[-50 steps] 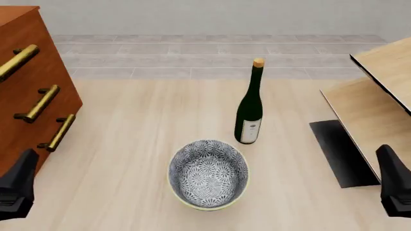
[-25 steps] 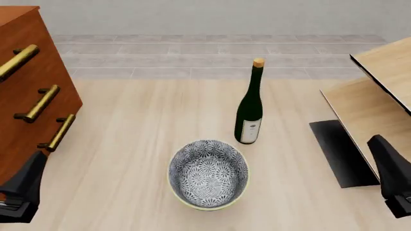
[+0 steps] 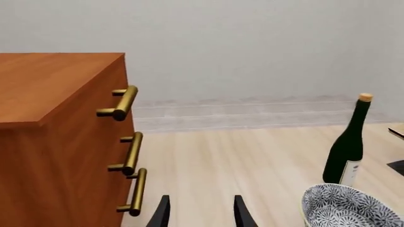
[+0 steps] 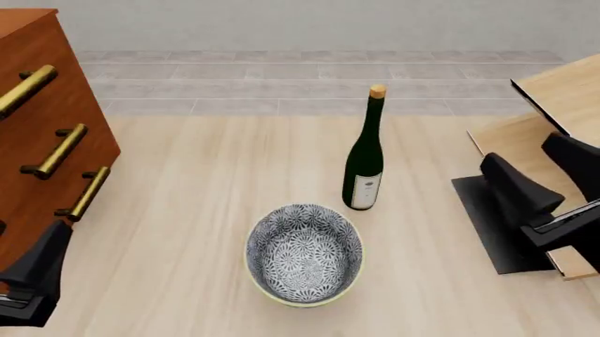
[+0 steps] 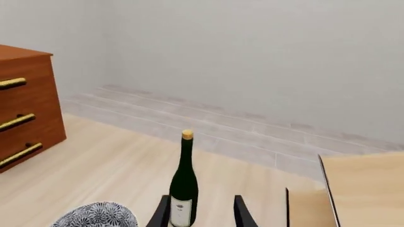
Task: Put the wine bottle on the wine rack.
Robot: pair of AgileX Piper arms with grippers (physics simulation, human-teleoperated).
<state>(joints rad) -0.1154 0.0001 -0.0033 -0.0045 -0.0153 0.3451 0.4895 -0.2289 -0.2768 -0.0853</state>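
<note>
in the left wrist view, the left gripper [image 3: 200, 213] showed two dark fingertips [image 3: 162, 215] held apart with bare table between them, holding nothing. the reddish-brown drawer cabinet [image 3: 57, 142] with three brass handles [image 3: 132, 152] stood just beside the fingertips. the wine bottle [image 3: 347, 144] stood upright well apart from the cabinet, cork on top, white label near its base, and the patterned bowl [image 3: 350, 208] sat just in front of the bottle.

in the front view, the wine bottle [image 4: 364, 153] stood upright on the pale wooden table [image 4: 187, 182], just behind the blue-and-white patterned bowl [image 4: 304, 253] and apart from it. the wine rack [image 4: 525, 151] of slanted pale-wood panels on a black base plate stood to the right of the bottle, not touching it. the drawer cabinet [image 4: 38, 133] stood far to the bottle's left. the left gripper [image 4: 33, 281] sat low beside the cabinet, well apart from the bottle; its opening could not be told from this view. the right gripper [image 4: 539, 203] hung in front of the rack, to the right of the bottle and clear of it.

in the right wrist view, the right gripper [image 5: 200, 213] had its two fingertips [image 5: 240, 213] spread, and the wine bottle [image 5: 183, 182] stood upright beyond them, lined up with the gap but not gripped. the bowl's rim [image 5: 101, 213] showed beside the bottle, the rack's panels [image 5: 363, 189] on its other side, and the cabinet [image 5: 25, 104] farther off.
</note>
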